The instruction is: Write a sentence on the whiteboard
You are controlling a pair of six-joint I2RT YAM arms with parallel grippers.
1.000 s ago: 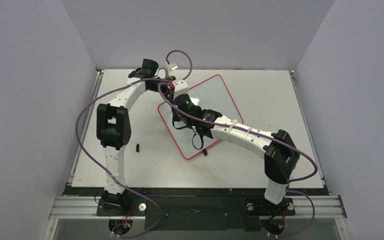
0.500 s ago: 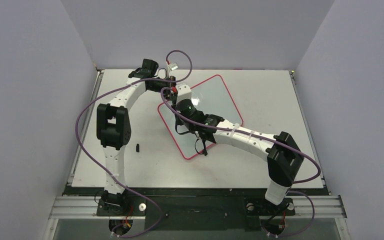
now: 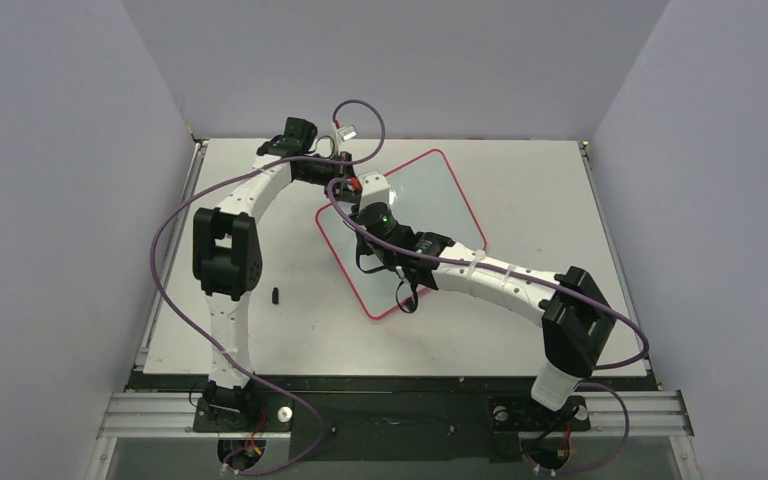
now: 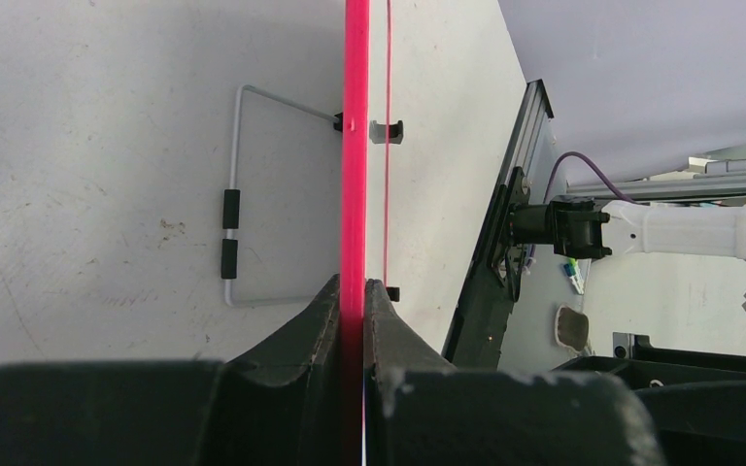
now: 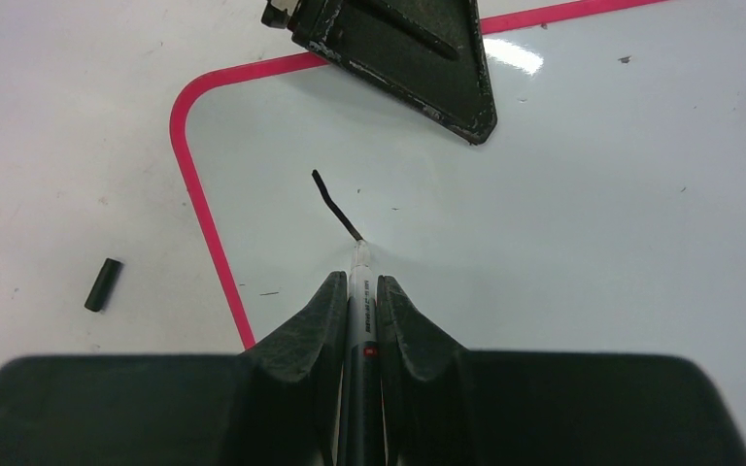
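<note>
Red-rimmed white whiteboard (image 5: 544,194), black stroke (image 5: 334,207)

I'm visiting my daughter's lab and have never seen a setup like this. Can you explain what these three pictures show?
Two white robot arms are bolted at the near edge of a table. The wide picture comes from a fixed camera above and behind them. The other two come from a camera on each wrist, looking past that arm's own fingers. On the table are a tilted-up red-rimmed whiteboard and a small black cylinder, probably the marker's cap. The left gripper is clamped on the board's red rim, apparently to steady it. The right gripper holds a marker, its tip on the board at the end of one short black stroke, the only writing visible.
</note>
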